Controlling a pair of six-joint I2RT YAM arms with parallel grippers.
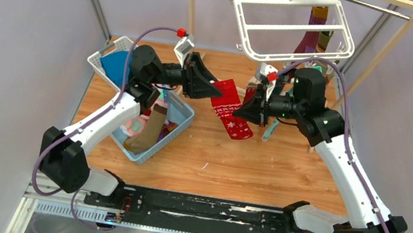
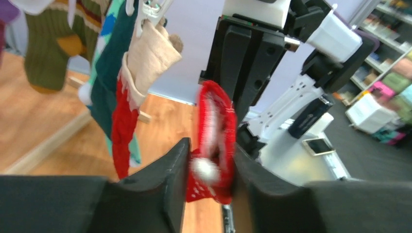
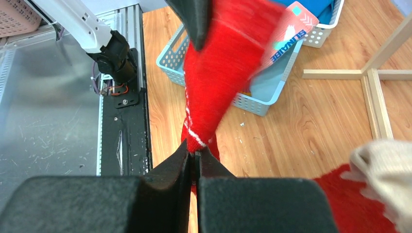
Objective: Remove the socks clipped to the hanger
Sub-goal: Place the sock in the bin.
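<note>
The red sock (image 1: 228, 108) hangs in the air above the desk (image 1: 258, 166), stretched between the two arms and free of the hanger (image 1: 293, 27). The right tool (image 3: 194, 158) has its fingers pressed together on the side edge of it, about mid-length, with a thin fold of red knit pinched between the pads. That grip carries the sock while the other arm takes it.

The left tool (image 2: 211, 150) has one end of the sock in its gap. Its fingers stand part-way apart on either side and the cloth seems to touch both, but the wrist view is blurred and I cannot tell if they are pressing yet. This looks like a handover. The left arm sits next to the blue basket (image 1: 185, 121), where several socks already lie, so passing the sock across probably spares the right arm a long reach.

The task is unfinished — the left wrist view shows green, teal and cream-and-red socks (image 2: 145, 63) clipped up behind. A likely risk is the right tool letting go before the left has a firm hold, which would drop the sock on the desk.
</note>
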